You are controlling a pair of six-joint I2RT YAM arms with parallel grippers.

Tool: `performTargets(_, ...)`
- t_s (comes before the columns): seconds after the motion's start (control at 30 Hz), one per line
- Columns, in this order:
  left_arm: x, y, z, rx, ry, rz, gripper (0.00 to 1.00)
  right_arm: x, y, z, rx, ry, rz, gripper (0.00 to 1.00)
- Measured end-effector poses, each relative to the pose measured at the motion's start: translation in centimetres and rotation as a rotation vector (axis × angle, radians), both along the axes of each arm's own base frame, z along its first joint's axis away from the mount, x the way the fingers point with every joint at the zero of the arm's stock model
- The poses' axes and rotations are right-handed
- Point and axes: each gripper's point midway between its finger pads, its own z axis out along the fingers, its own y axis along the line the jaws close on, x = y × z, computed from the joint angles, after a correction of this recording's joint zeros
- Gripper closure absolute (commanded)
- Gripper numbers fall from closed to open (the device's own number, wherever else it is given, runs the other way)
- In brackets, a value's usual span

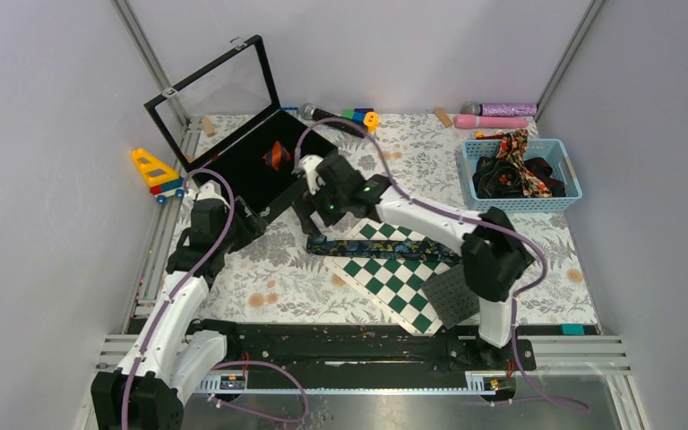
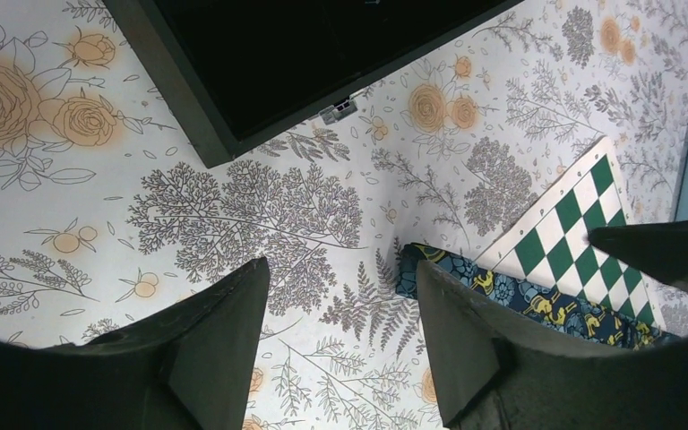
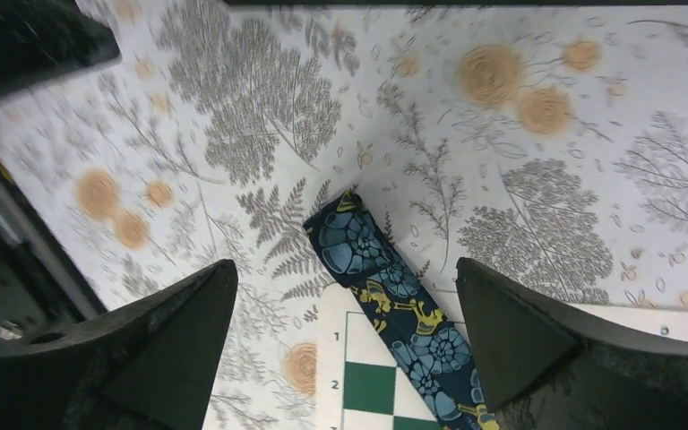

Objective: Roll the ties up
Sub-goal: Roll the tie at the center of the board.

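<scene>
navy patterned tie lies flat, its end on our worktop; right end effector hovers released above it, left end effector released nearby.

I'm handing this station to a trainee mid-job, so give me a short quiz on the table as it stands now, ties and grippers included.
1. True or false: the left gripper and right gripper are both open.
2. The blue tie is: A, flat across the chequered board; B, rolled up tight; C, clamped by one gripper.
3. What sits in the black case?
Key: 1 true. 2 A. 3 a bundled-up red-and-black striped tie.
</scene>
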Motion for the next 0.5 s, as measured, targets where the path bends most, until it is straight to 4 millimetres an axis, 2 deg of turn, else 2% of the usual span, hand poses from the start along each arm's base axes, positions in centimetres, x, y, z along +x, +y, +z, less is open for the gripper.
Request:
performTargets(0.07, 0.1, 0.0, 0.2, -0.003, -0.008, 0.002, 0.35, 0.7, -0.6, 2.1, 0.073, 0.009, -0.08, 0.01)
performTargets(0.1, 0.2, 0.0, 0.3, -0.005, -0.014, 0.004, 0.35, 1.1, -1.0, 3.0, 0.106, 0.021, -0.114, 0.06)
performTargets(0.13, 0.2, 0.0, 0.4, -0.007, -0.017, 0.004, 0.34, 1.5, -1.4, 3.6, 0.142, 0.036, -0.141, 0.18)
performTargets(0.2, 0.3, -0.1, 0.5, -0.015, -0.021, 0.004, 0.34, 2.6, -2.1, 4.6, 0.225, 0.096, -0.195, 0.51)
performTargets(0.23, 0.4, -0.2, 0.5, -0.018, -0.024, 0.002, 0.34, 3.2, -2.4, 4.7, 0.266, 0.133, -0.218, 0.64)
performTargets(0.3, 0.6, -0.5, 0.8, -0.031, -0.035, -0.008, 0.36, 4.2, -3.0, 4.4, 0.343, 0.23, -0.276, 0.84)
performTargets(0.4, 1.0, -1.0, 1.0, -0.048, -0.046, -0.029, 0.38, 5.3, -3.3, 3.4, 0.447, 0.354, -0.359, 0.92)
performTargets(0.5, 1.1, -1.4, 0.8, -0.06, -0.04, -0.048, 0.4, 4.1, -2.0, 2.2, 0.545, 0.485, -0.401, 0.96)
